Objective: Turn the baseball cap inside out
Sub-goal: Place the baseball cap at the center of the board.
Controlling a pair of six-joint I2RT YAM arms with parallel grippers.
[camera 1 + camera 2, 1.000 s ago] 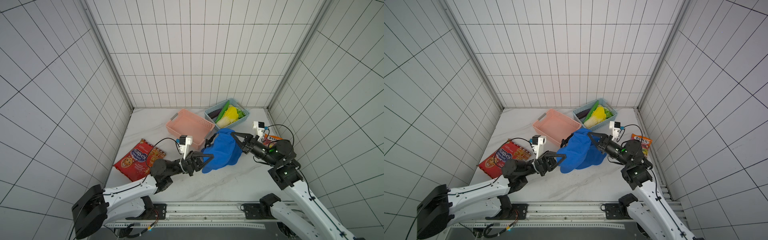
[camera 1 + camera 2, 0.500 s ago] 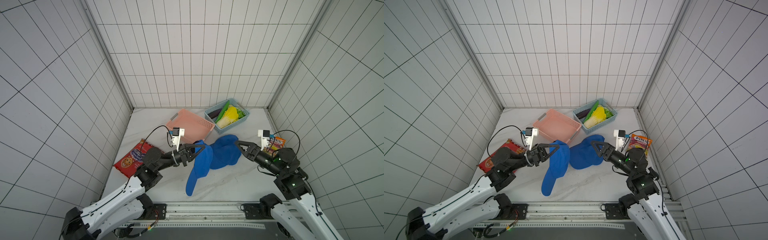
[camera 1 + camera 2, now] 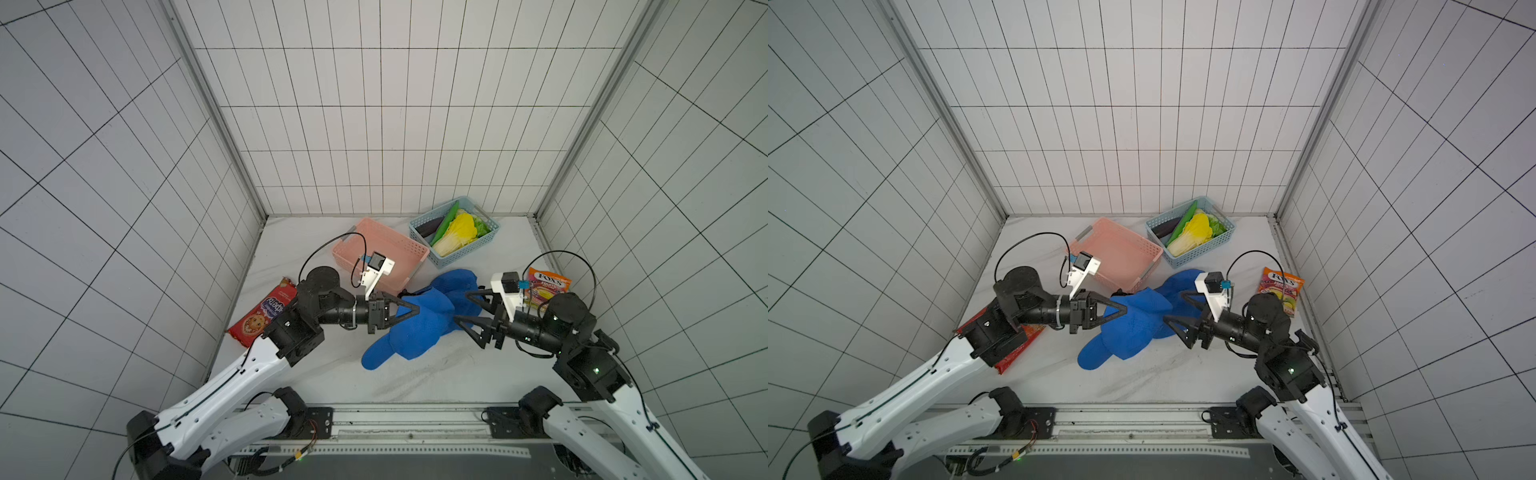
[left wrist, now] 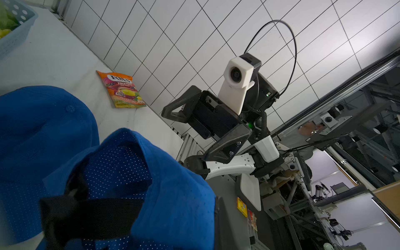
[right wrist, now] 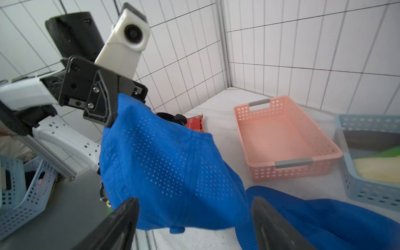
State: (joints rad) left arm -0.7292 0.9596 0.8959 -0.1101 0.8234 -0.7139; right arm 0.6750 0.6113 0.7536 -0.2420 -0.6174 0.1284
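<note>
The left gripper is closed tight, its fingers together with the mesh fabric of a blue cap pinched between them. That cap hangs from the grip near the middle of the table, in front of the pink basket. Its rim is up at the fingers and its crown hangs low, with its brim toward the robot's side. Whether the brim rests on the table cannot be told. The right gripper faces the left one with its jaws wide apart and holds nothing. Its tips are just beside the blue fabric. In the right wrist view the hanging cap fills the space ahead of the two fingers, and contact cannot be told. There are two caps, both blue. The second cap lies on the table just behind the held one, toward the right arm, with its crown up and top button showing in the left wrist view. There are two baskets at the back of the table. The pink one is empty, and the blue basket beside it holds vegetables. There are two packets: a red packet on the left side by the left arm, and an orange packet on the right side by the right arm. There are two grippers, one shut on cloth and one spread.
</note>
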